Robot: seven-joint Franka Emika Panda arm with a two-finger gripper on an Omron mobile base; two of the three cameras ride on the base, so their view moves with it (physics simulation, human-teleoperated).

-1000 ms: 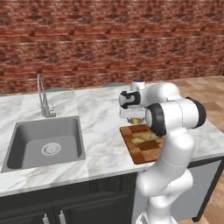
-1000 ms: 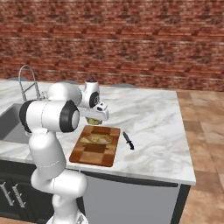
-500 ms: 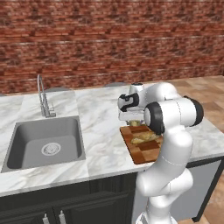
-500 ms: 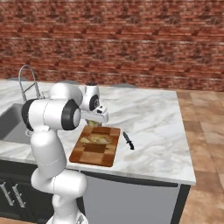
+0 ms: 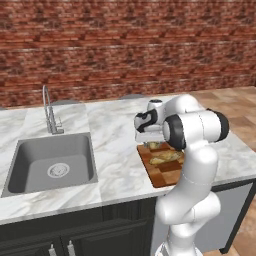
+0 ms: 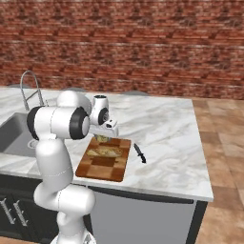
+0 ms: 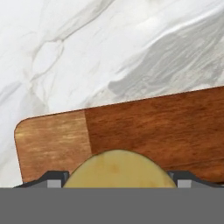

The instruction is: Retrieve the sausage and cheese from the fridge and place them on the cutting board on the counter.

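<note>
My gripper (image 5: 151, 142) hangs just above the far end of the wooden cutting board (image 5: 170, 175) on the marble counter (image 5: 115, 145). Its fingers are shut on the cheese (image 7: 118, 168), a rounded yellow-tan chunk that fills the gap between both tips; the cheese (image 6: 103, 139) sits close over the board (image 6: 102, 167). In the hand view the board's (image 7: 153, 127) corner lies right beneath. A longish tan-brown piece, the sausage (image 6: 104, 152), lies across the board's middle, also the sausage (image 5: 165, 159). The fridge is out of view.
A black-handled knife (image 6: 139, 153) lies on the counter just right of the board. The steel sink (image 5: 50, 162) and curved faucet (image 5: 49, 110) are to the left. A brick wall (image 5: 125, 45) backs the counter; the counter's edge runs close in front of the board's near end.
The hand has sunk a little toward the board's far end with the cheese still between its fingers. The piece on the board has not moved.
</note>
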